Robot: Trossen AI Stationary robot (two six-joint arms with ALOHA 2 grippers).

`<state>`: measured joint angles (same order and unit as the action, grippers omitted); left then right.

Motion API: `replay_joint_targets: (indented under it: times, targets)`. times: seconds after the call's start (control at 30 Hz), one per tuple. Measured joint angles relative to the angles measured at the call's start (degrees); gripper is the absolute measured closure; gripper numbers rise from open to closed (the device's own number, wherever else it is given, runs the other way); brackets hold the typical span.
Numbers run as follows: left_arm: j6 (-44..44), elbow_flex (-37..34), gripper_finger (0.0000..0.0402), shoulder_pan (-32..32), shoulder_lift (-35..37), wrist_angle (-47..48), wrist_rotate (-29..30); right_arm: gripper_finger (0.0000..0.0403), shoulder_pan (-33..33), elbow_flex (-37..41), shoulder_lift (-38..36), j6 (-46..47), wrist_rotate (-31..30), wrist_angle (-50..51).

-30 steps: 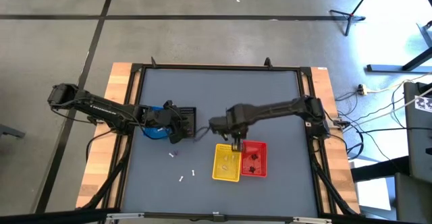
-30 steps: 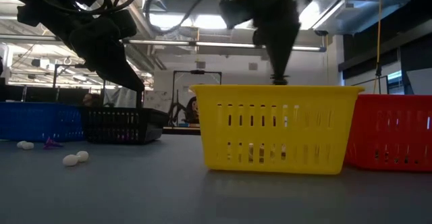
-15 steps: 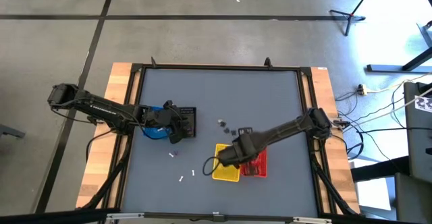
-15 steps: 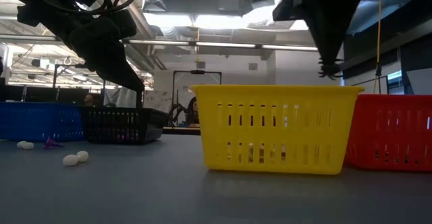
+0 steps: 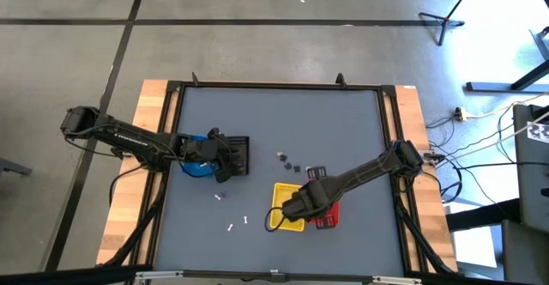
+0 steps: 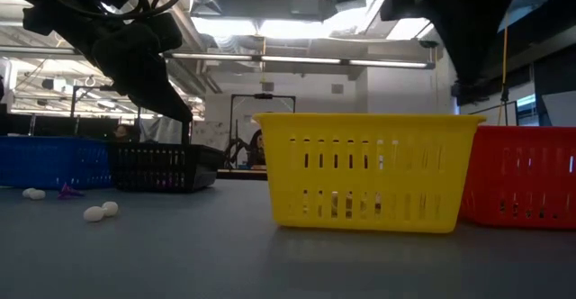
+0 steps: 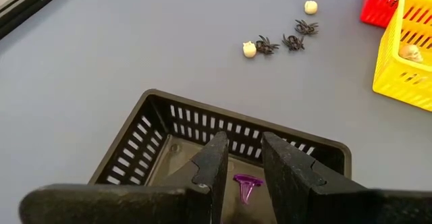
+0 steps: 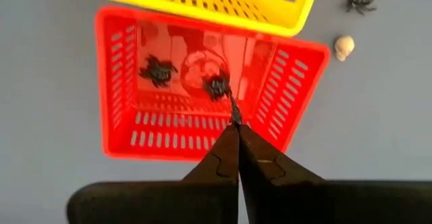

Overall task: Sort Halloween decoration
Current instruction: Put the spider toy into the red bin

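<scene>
Right wrist view: small black spider trinket [image 8: 217,86] at closed right fingers [image 8: 235,131], tips pinching its leg, hanging over red mesh basket [image 8: 202,82]; second spider [image 8: 158,70] inside. Yellow mesh basket [image 5: 283,206] adjacent. Left fingers [image 7: 241,166], slightly parted, hold nothing; purple trinket [image 7: 247,183] directly beneath in black mesh basket [image 7: 169,126]. Loose spiders [image 7: 294,42] on grey bench [image 5: 257,122], nearer right arm. Spider grip hard to confirm.

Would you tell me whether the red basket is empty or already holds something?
Not empty: the right wrist view shows two black spiders lying inside the red basket.
</scene>
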<state>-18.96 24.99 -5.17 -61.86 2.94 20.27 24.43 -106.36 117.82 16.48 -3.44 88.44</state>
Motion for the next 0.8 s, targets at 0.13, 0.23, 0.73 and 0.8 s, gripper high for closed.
replay_joint_targets:
  times: [0.13, 0.23, 0.73, 0.8]
  targets:
    - [0.0, 0.0, 0.0316, 0.0, 0.0, 0.0, 0.0, 0.0403, 0.3, 3.0, 0.0, -0.4, -0.6, 0.4]
    - [0.0, 0.0, 0.0316, 0.0, 0.0, 0.0, 0.0, 0.0403, 0.3, 5.3, 0.1, -0.6, -0.9, 1.1]
    - [0.1, 0.0, 0.0316, 0.0, 0.0, 0.0, -0.4, 0.0392, 0.3, 7.5, 0.1, -1.8, -2.6, -5.0]
    - [1.1, 0.0, 0.0316, 0.0, 0.0, 0.0, -1.6, 0.0378, 0.3, 7.5, 0.1, -1.8, -2.6, -5.0]
